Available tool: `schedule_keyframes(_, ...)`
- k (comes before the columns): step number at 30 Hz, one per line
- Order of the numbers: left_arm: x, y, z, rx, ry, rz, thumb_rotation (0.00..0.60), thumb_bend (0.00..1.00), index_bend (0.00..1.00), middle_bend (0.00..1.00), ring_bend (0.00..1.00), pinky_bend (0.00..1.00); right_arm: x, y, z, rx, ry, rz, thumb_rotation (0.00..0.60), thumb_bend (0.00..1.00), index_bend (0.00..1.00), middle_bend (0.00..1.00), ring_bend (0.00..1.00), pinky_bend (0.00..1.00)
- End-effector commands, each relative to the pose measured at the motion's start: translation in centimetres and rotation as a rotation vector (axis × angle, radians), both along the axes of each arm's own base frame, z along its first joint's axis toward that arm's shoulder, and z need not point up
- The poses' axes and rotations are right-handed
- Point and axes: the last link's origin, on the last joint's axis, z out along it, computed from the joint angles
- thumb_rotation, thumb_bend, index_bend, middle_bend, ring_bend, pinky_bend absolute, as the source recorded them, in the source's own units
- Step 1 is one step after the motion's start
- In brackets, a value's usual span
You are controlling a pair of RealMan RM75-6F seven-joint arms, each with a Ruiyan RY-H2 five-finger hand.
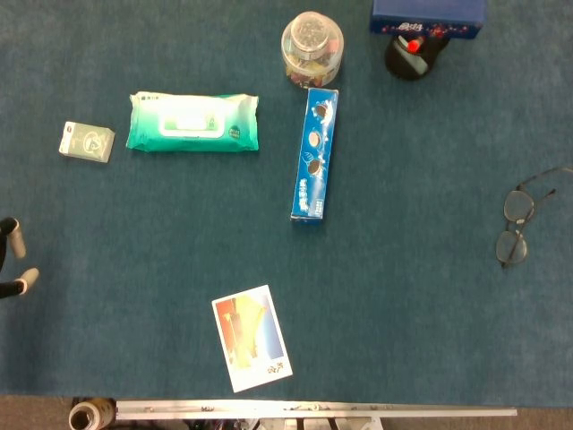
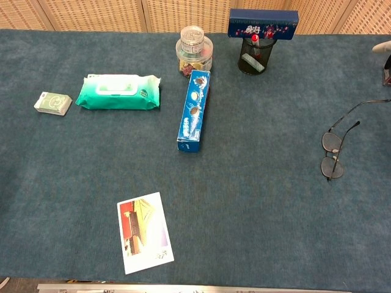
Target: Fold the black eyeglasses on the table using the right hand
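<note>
The counter (image 1: 421,305) is covered in dark blue carpet-like fabric. A green wipes pack (image 1: 192,122) and a small pale packet (image 1: 87,141) are laid out at the left, a blue cookie box (image 1: 314,154) mid-counter, a clear jar (image 1: 312,47) and a black pen cup (image 1: 414,54) at the back. A photo card (image 1: 252,338) is set near the front edge, and black eyeglasses (image 1: 522,218), arms unfolded, are found far right.

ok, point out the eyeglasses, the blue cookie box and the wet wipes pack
eyeglasses (image 2: 332,152), chest view, on the bridge between the two lenses
blue cookie box (image 2: 193,110), chest view, middle of its top face
wet wipes pack (image 1: 192,123), head view, on the white flip lid
</note>
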Motion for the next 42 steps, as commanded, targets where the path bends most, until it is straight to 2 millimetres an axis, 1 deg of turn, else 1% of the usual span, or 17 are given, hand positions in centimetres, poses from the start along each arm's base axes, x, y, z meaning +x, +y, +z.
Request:
schedule_keyframes(1,-0.1,-0.1,0.0,-0.001,0.000,0.003,0.600,0.05,0.62,0.84,1.00,0.98,-0.2,0.0,0.0,-0.005,-0.004,-0.004,0.600,0.35,0.18,0.38,0.26,0.37)
schedule_keyframes(5,-0.2,-0.1,0.0,0.000,-0.001,0.006,0.600,0.05,0.62,0.84,1.00,0.98,-0.4,-0.1,-0.1,-0.008,-0.008,-0.007,0.600,0.32,0.18,0.38,0.26,0.37)
schedule_keyframes(12,-0.3,-0.2,-0.1,0.000,-0.002,0.009,0.600,0.05,0.62,0.84,1.00,0.98,-0.4,-0.1,-0.5,-0.001,-0.023,-0.002,0.600,0.30,0.18,0.38,0.26,0.37)
schedule_keyframes(26,-0.3,-0.2,0.0,0.002,-0.004,0.011,0.600,0.05,0.62,0.84,1.00,0.98,0.0,0.0,-1.2,0.021,-0.056,0.016,0.600,0.28,0.18,0.38,0.26,0.37)
schedule_keyframes(42,-0.1,0.0,0.1,0.005,-0.003,0.000,0.600,0.05,0.62,0.84,1.00,0.98,0.4,1.0,-2.1,0.091,-0.068,0.033,0.600,0.28,0.18,0.38,0.27,0.37)
